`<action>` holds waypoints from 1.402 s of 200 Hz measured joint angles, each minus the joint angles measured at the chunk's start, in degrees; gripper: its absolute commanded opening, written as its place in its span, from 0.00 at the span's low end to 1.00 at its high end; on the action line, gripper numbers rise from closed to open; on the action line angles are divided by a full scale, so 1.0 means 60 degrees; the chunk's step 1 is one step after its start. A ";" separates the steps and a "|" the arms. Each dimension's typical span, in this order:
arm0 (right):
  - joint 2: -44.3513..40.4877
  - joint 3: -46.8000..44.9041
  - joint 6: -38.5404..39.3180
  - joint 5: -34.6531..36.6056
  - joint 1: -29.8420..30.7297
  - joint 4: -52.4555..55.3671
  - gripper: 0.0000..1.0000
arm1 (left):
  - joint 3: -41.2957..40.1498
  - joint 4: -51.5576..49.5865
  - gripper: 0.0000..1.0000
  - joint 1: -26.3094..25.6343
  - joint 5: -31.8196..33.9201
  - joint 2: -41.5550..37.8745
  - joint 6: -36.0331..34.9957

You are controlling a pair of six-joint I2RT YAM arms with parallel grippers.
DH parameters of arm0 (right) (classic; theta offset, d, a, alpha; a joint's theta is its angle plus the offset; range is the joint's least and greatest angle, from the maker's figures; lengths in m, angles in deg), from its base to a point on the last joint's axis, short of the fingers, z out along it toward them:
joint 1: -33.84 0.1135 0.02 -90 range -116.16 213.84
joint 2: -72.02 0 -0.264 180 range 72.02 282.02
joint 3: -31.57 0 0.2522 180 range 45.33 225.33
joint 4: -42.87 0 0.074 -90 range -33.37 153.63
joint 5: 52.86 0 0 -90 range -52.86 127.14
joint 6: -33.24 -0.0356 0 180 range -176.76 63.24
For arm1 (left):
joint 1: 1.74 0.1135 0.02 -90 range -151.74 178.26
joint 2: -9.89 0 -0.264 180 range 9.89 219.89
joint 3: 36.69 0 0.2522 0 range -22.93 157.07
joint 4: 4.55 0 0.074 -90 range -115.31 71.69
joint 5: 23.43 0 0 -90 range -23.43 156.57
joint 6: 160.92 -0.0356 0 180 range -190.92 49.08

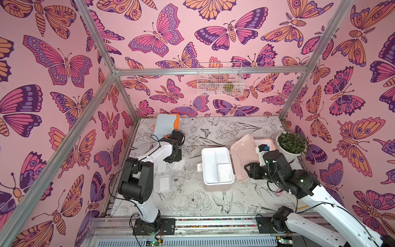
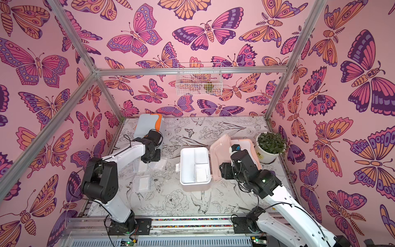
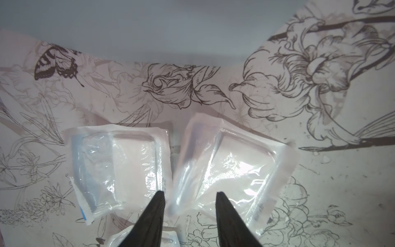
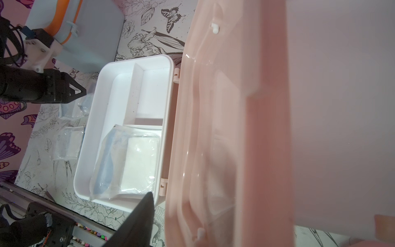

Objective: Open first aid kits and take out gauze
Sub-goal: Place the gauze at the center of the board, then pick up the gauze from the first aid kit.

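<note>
Three kits can be counted on the tabletop (image 1: pixel 245 128). The blue-grey kit (image 1: pixel 165 126) is shut at the far left. The pink-lidded kit (image 1: pixel 214 169) is open in the middle, with its lid (image 1: pixel 242 154) stood up along its right side. The white kit (image 1: pixel 265 142) is mostly hidden behind that lid, beside the plant pot (image 1: pixel 288 151).

The left arm (image 1: pixel 149 154) is folded at the elbow, with the forearm sent toward the far side and the wrist turned straight down. The right arm (image 1: pixel 299 181) is stretched in from the near right, its wrist brought level with the lid's near edge.

One gauze packet (image 4: pixel 132 162) is seen inside the open kit, in the near-right compartment, with its long axis running near to far. Two loose packets (image 3: pixel 119 164) are laid side by side on the tabletop under the left gripper (image 3: pixel 190 193), with a third on the near side. Its jaws are parted a moderate way and nothing is held.

For the right gripper (image 1: pixel 246 171), only one finger (image 4: pixel 141 213) is shown and the lid fills the space beside it. Whether the lid is pinched can't be told.

What matters is that the gauze packet lies to the right of the left gripper, past the kit's left wall. The right gripper is much nearer to it, but looks tied up at the lid. So the reach is probably owed by the left arm.
</note>
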 measured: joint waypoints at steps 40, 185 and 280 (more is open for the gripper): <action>0.0047 0.0000 0.0000 -0.0015 0.0000 -0.0018 0.61 | -0.0386 -0.0058 0.70 -0.0080 -0.0335 -0.1774 0.0310; -0.0138 -0.0237 -0.0040 -0.0011 0.0000 -0.0106 0.61 | -0.0044 -0.0229 0.69 -0.3636 -0.2058 -0.3723 0.1067; -0.0244 -0.0382 -0.0040 -0.0007 -0.0004 -0.0138 0.61 | 0.1330 -0.0423 0.47 -0.5931 -0.2189 -0.1792 0.1665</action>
